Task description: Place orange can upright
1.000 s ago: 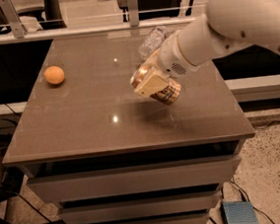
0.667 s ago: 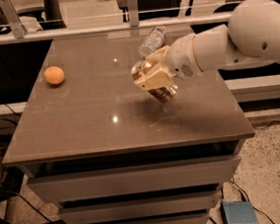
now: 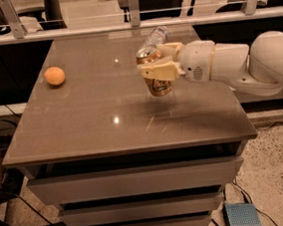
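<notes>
I had the gripper (image 3: 153, 64) clamped on the can (image 3: 159, 86), nearly upright above the table (image 3: 108, 128); next, lower gently, then release.

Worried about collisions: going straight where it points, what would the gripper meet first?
The gripper, shut on the orange can, points across the table roughly toward the orange fruit; likely that first, though height and depth are unclear.

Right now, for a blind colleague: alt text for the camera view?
The gripper holds the can near upright over the table, arm reaching in from the right. An orange sits to the left; a clear bottle is behind the can.
</notes>
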`<action>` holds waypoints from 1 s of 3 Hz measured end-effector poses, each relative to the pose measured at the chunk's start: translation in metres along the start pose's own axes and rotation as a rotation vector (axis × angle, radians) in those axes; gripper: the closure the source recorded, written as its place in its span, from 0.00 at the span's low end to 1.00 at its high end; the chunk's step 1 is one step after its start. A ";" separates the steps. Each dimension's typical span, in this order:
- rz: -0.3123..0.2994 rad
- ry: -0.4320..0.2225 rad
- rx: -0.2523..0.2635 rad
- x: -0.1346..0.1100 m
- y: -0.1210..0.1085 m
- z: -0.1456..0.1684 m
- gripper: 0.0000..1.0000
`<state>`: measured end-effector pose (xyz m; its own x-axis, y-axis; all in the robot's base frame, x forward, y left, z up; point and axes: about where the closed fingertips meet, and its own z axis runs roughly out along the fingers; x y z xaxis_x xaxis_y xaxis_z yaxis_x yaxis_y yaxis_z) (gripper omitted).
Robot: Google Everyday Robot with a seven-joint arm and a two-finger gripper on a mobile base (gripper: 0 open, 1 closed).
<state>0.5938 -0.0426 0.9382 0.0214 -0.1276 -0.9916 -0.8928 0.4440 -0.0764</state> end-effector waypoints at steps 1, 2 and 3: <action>0.064 -0.083 0.008 0.006 0.000 -0.003 1.00; 0.115 -0.109 0.009 0.021 0.003 -0.005 1.00; 0.149 -0.107 0.013 0.031 0.004 -0.007 1.00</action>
<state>0.5879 -0.0514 0.9075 -0.0623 0.0349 -0.9974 -0.8837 0.4625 0.0714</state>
